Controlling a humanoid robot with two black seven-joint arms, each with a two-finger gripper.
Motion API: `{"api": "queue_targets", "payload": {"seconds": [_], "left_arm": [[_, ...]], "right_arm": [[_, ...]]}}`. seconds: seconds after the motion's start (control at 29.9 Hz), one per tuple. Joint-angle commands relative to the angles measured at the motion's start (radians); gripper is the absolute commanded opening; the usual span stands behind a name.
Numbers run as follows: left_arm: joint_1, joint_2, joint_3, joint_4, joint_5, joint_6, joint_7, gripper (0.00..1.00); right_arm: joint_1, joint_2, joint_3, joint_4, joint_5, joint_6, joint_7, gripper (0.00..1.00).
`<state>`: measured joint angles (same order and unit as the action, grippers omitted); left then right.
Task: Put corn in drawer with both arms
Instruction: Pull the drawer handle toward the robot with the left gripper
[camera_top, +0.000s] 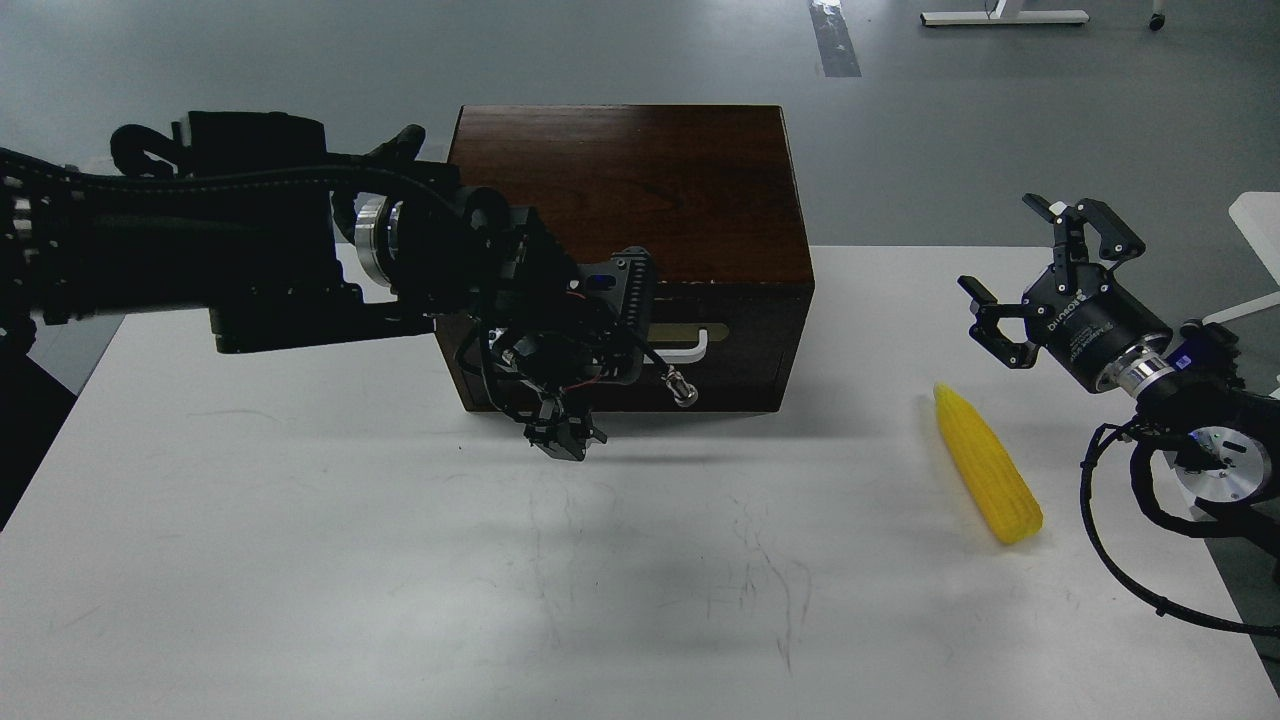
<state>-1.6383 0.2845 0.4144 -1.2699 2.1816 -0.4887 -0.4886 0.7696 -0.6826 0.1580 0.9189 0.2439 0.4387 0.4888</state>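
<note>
Near the right edge of the table (300, 560) lies the corn (985, 466). It rests flat, with its pointed end toward the back of the table. Nothing is touching it.

At the back middle of the table sits a dark brown box (630, 190). Its drawer (745, 355) looks shut. A white handle (690, 345) shows on the front, partly hidden.

My left hand (566, 438) hangs low just in front of the drawer, close to the handle. It is dark and hard to make out, but its fingers are open wide. It does not seem to hold anything.

My right hand (1035, 290) floats above the right side of the table, a bit behind the corn. Its fingers are spread wide and it holds nothing.

I think the drawer must be pulled out first. To do this well, the left hand should hook the white handle and pull straight toward the front edge, slowly, so the box does not slide. The right hand can then come down over the middle of the corn.

A cable with a silver plug (683, 388) hangs by the handle and could get in the way.
</note>
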Motion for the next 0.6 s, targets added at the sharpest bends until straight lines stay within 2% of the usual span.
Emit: {"api": "queue_targets", "payload": {"seconds": [0.0,0.57], "left_arm": [[0.000,-0.007,0.001,0.014,0.000,0.000,0.000,0.97],[0.002,-0.050,0.035,0.006,0.000,0.000,0.000,0.97]], "right_arm": [[-0.001,0.002,0.000,0.000,0.000,0.000,0.000,1.00],[-0.004,-0.003,0.000,0.000,0.000,0.000,0.000,1.00]]}}
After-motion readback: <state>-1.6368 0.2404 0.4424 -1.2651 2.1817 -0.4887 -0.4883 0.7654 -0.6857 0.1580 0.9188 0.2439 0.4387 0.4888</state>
